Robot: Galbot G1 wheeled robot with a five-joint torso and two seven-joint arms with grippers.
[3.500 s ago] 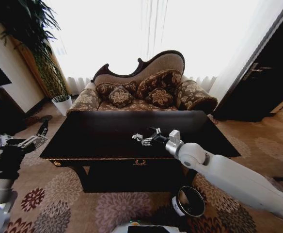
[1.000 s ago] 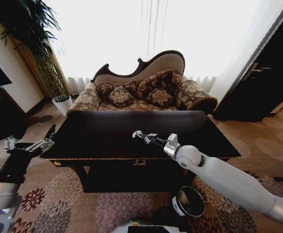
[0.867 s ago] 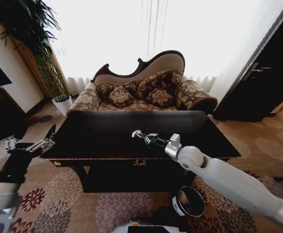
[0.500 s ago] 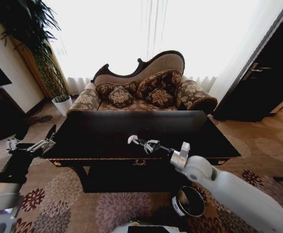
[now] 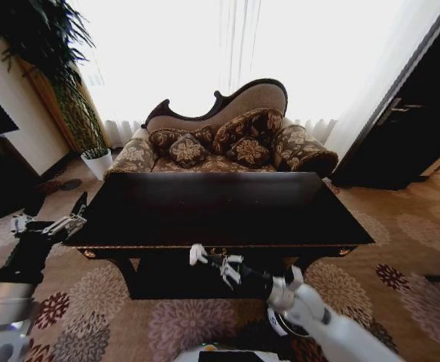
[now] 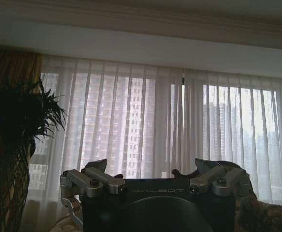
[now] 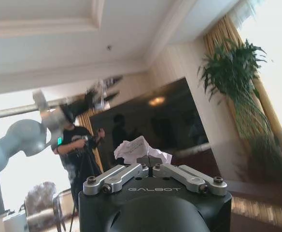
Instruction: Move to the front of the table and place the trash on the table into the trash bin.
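Below the bench [image 5: 205,207] front edge, right gripper [image 5: 205,258] is closed on a white tissue lump [image 7: 142,148], crumpled wad pinched at its fingertips, no clear long axis. Trash bin [image 5: 291,320] sits on the carpet just beside the right arm, opening up, contents not discernible. Left gripper [image 5: 71,219] parked off the bench's left end, jaws spread, holding nothing.

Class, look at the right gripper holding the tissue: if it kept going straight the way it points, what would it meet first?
The right gripper, shut on the tissue lump, points left along the table front edge. Its way looks free there; beyond lies carpet, though depth is unclear.
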